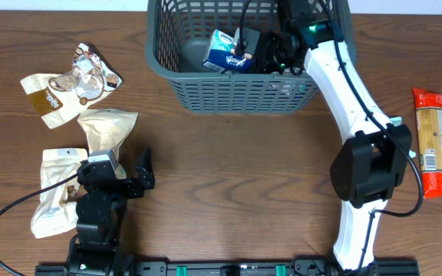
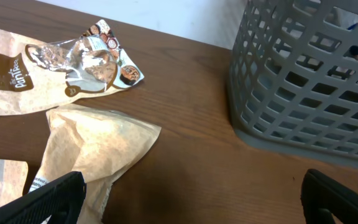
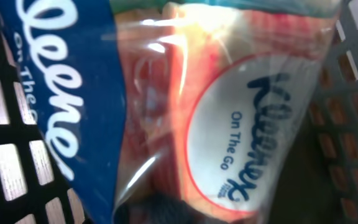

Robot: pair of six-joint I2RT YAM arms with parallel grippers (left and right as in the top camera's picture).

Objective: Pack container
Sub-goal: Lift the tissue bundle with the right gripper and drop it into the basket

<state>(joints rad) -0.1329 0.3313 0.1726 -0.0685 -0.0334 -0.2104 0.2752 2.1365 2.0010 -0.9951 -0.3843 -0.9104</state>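
Observation:
The container is a dark grey lattice basket [image 1: 236,96] at the table's back centre; it also shows in the left wrist view [image 2: 291,81] and the right wrist view [image 3: 5,162]. My right gripper [image 1: 253,52] reaches down inside it, shut on a blue and orange Kleenex tissue pack [image 1: 227,52]. The pack [image 3: 185,106] fills the right wrist view, with one dark finger at its lower edge. My left gripper [image 1: 129,165] is open and empty, well above the table at the front left [image 2: 191,186], its left finger over a tan packet [image 2: 98,146].
Snack packets lie at the left: a brown and cream pouch [image 1: 48,96] with a clear window, the tan packet [image 1: 107,126] and cream packets [image 1: 56,192]. A red-orange packet [image 1: 434,142] lies at the far right.

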